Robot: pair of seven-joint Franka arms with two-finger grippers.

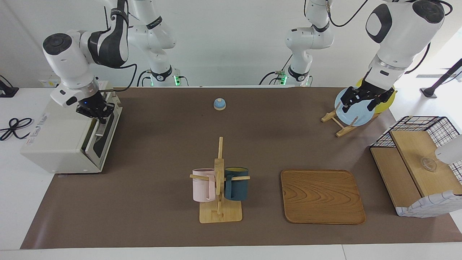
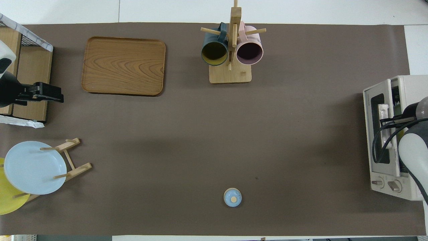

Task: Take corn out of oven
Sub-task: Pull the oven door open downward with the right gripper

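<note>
Step in hand: door opening. The right gripper (image 1: 98,112) is clamped on the oven (image 1: 59,141) door handle, door slightly ajar. Corn not visible, presumably inside. Next: swing the door down. The left gripper (image 1: 364,102) waits, fingers apart, over the plate rack (image 1: 337,124).

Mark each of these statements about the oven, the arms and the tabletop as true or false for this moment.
1. The right tool is shut on the metal bar handle of the off-white boxy toaster oven. True.
2. The oven door is fully dropped flat. False: it is only tilted slightly ajar.
3. The yellow corn cob lies on the brown wooden tray. False: the tray is bare and no corn is visible.
4. The left tool is open over the light blue round plate. True.
5. The pink mug and dark teal mug stand on the tray. False: both hang on the wooden mug stand.
</note>
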